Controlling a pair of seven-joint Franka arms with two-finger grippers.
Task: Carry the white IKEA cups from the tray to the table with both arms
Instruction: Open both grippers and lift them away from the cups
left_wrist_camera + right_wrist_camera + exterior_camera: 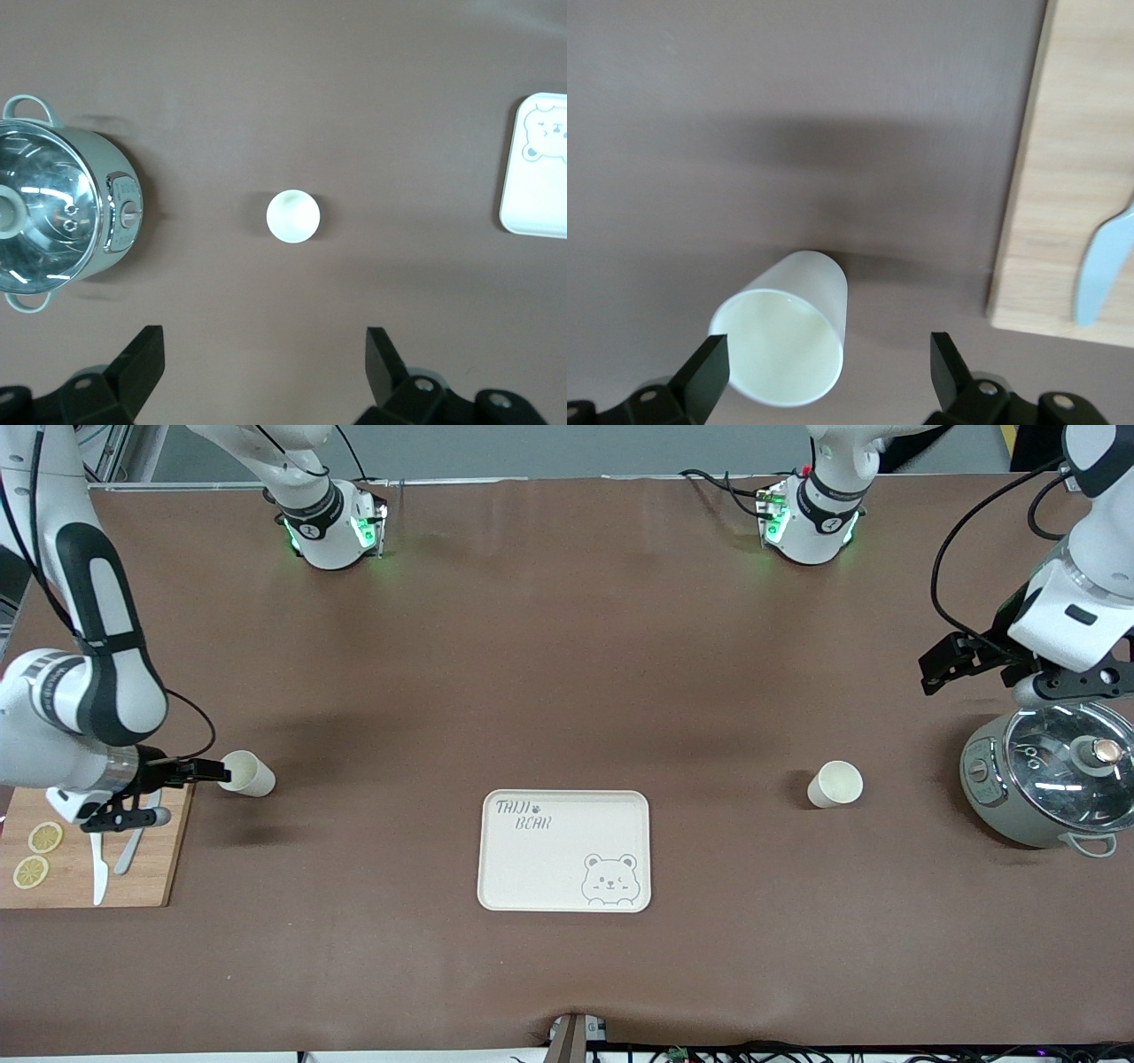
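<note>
Two white IKEA cups stand upright on the brown table. One cup (247, 773) is toward the right arm's end, beside the cutting board. My right gripper (209, 771) is open right at its rim. In the right wrist view the cup (784, 341) sits partly between the open fingertips (707, 367), close to one of them, and is not gripped. The other cup (834, 785) stands between the bear tray and the pot. My left gripper (941, 673) is open and empty in the air, over the table by the pot. The left wrist view shows that cup (293, 215) ahead of the open gripper (266, 365).
The bear tray (532, 868) lies at the table's middle, nearer the camera, and shows in the left wrist view (537, 190). A grey-green lidded pot (1050, 784) (62, 217) stands at the left arm's end. A wooden cutting board (151, 868) (1076, 159) holds lemon slices and knives (1103, 266).
</note>
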